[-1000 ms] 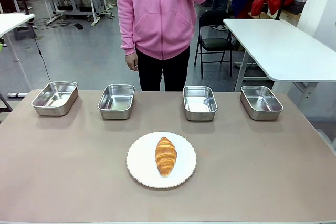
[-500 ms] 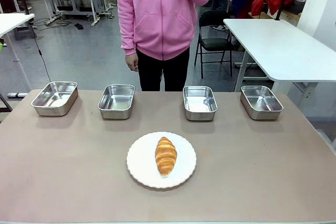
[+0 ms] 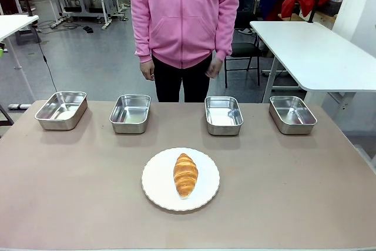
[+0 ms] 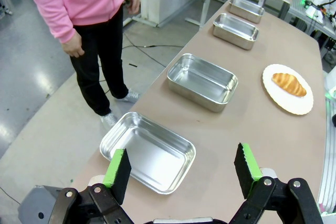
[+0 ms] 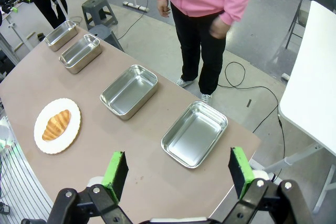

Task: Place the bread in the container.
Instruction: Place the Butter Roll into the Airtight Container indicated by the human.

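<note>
The bread (image 3: 185, 174), a golden-brown croissant, lies on a round white plate (image 3: 155, 187) at the table's near middle; it also shows as the bread (image 4: 288, 84) and the bread (image 5: 55, 124). Four shiny steel containers stand in a row at the far edge: container (image 3: 61, 110), container (image 3: 130, 113), container (image 3: 223, 115), container (image 3: 292, 114). My left gripper (image 4: 184, 171) hangs open high up, outside the front view. High up outside that view, my right gripper (image 5: 178, 174) is open too. Nothing is between either pair of fingers.
A person in a pink hoodie (image 3: 182, 16) stands at the far side of the table, both hands hanging by the hips. A white table (image 3: 314, 51) and a chair stand behind on the right. Bare brown tabletop (image 3: 294, 186) surrounds the plate.
The person's raised arm has come down, and the hand now hangs by the hip. Bread, plate and containers have not moved.
</note>
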### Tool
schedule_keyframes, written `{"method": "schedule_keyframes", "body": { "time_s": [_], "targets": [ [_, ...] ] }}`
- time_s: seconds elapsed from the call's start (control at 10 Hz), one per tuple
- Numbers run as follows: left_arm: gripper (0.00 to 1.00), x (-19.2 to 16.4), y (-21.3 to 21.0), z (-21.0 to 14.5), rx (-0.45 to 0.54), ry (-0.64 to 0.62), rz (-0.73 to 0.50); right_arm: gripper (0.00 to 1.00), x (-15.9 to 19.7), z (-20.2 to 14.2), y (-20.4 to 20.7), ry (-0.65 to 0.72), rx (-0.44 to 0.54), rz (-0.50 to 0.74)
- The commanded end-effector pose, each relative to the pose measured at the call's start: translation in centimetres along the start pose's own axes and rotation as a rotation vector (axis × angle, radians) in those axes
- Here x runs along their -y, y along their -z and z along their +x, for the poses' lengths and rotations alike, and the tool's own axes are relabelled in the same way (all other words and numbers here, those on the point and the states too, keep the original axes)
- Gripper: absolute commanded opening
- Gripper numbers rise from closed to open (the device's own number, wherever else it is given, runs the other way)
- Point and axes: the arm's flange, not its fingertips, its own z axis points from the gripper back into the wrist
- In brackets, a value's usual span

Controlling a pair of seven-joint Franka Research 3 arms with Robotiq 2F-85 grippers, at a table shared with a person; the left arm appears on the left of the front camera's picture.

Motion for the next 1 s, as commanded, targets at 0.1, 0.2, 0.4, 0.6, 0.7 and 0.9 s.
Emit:
{"method": "schedule_keyframes", "body": {
  "time_s": [0.1,0.2,0.4,0.6,0.7,0.9],
  "targets": [
    [1.00,0.20,-0.04,0.05,0.001,0.016,-0.002,1.00,0.13,0.20,0.06,-0.017,0.023,0.007],
    [1.00,0.20,-0.04,0.05,0.001,0.016,-0.002,1.00,0.13,0.20,0.06,-0.017,0.023,0.007],
    [1.00,0.20,-0.04,0.05,0.001,0.016,-0.002,1.00,0.13,0.20,0.06,-0.017,0.023,0.007],
    [1.00,0.20,-0.04,0.05,0.001,0.016,-0.002,1.00,0.13,0.20,0.06,-0.017,0.023,0.007],
    [1.00,0.20,-0.04,0.05,0.001,0.016,-0.002,1.00,0.13,0.20,0.06,-0.017,0.023,0.007],
    [1.00,0.20,-0.04,0.05,0.001,0.016,-0.002,1.00,0.13,0.20,0.06,-0.017,0.023,0.007]
  ]
}}
